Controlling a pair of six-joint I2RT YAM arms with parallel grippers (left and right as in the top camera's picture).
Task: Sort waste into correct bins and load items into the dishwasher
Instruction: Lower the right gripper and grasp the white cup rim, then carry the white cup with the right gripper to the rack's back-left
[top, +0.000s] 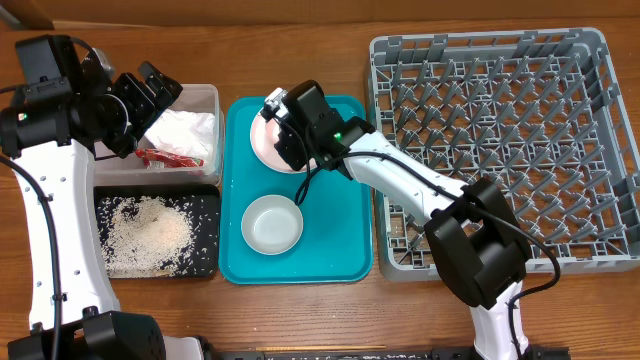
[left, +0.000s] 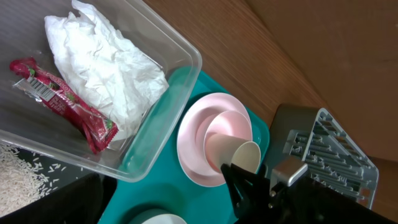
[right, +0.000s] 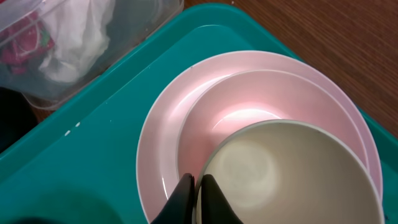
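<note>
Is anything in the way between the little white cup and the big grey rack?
Nothing visible blocks it. The right gripper pinches the white cup at its rim. Between it and the grey rack lie only the teal tray edge and the rack's own wall, so it probably needs lifting over them.

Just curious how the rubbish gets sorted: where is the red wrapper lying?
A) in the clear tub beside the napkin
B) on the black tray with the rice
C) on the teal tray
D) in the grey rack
A: the wrapper lies inside the tub, right next to the napkin.
</note>
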